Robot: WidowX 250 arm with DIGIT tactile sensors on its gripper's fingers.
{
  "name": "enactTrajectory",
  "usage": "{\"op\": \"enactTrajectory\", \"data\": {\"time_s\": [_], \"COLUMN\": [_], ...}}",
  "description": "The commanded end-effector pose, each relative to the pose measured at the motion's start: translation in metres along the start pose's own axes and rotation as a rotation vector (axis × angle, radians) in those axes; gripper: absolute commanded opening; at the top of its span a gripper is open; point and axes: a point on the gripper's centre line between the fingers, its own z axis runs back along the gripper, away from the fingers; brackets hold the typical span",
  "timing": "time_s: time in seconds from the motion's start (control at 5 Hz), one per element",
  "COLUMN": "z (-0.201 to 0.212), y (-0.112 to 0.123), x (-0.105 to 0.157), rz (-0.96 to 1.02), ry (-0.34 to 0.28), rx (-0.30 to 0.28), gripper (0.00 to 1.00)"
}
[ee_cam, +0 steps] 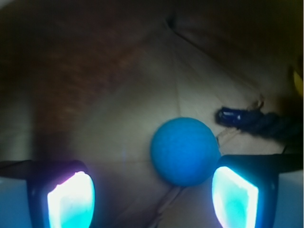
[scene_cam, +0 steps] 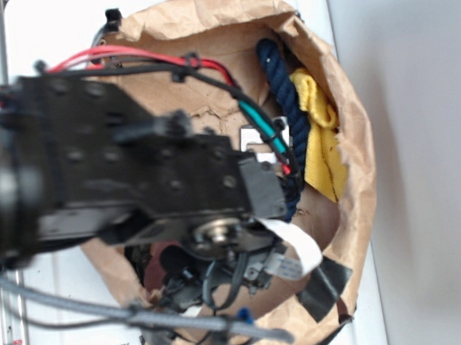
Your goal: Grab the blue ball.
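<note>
So the gripper [ee_cam: 153,197] was spread wide open, holding nothing. The blue ball [ee_cam: 185,151] sat on the paper bag [ee_cam: 118,95] floor, off-center between the fingers and nearly touching the one nearest the navy rope [ee_cam: 251,118]. Closing from there, I figured that finger could nudge it and send it rolling away.

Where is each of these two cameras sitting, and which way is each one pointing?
Exterior: overhead, looking down into the brown paper bag; the black arm hides the ball.
Wrist: on the gripper, looking down past both fingers at the blue ball lying on paper between open jaws.
Shared: the paper and the navy rope.
</note>
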Motion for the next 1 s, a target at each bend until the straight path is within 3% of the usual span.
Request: {"op": "enactTrajectory", "data": {"time_s": [0.0,0.2,0.6,0.8], "z": [-0.022,-0.032,-0.007,0.037], "y": [0.007,0.005,0.001,0.026], "x": [0.01,0.008,0.017,0.021], "rz": [0.007,0.024,0.065,0.174], "ry": [0.062,0.088,0.004,-0.055], "rx": [0.051,0.061,0.036,0.047], "gripper": [1.0,0.0,0.0,0.0]}}
